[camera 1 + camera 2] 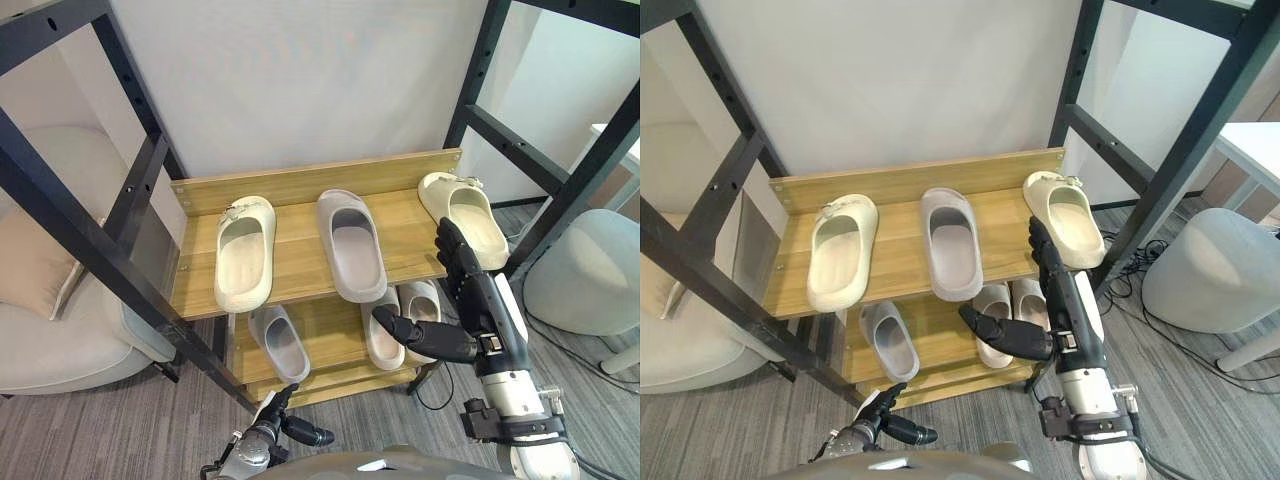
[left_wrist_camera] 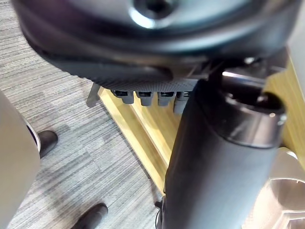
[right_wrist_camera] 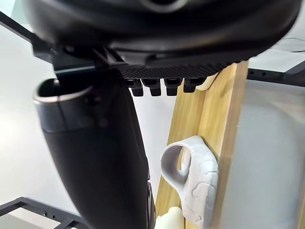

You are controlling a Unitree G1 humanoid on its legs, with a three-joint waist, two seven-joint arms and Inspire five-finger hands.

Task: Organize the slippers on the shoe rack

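A two-level wooden shoe rack (image 1: 300,270) stands before me. Its top shelf holds a cream slipper (image 1: 245,250) on the left, a grey slipper (image 1: 350,243) in the middle and another cream slipper (image 1: 468,215) at the right end, overhanging the front edge. On the lower shelf lie a grey slipper (image 1: 280,342) and two pale ones (image 1: 383,338) (image 1: 422,303). My right hand (image 1: 462,272) is open, its straight fingers reaching up beside the right cream slipper's left edge; contact is unclear. My left hand (image 1: 272,420) hangs low in front of the rack, open and holding nothing.
A black metal frame (image 1: 120,270) surrounds the rack, with slanted bars crossing at left and right. A cream armchair (image 1: 50,330) sits to the left and a grey pouffe (image 1: 585,270) to the right. A white panel (image 1: 300,80) backs the rack.
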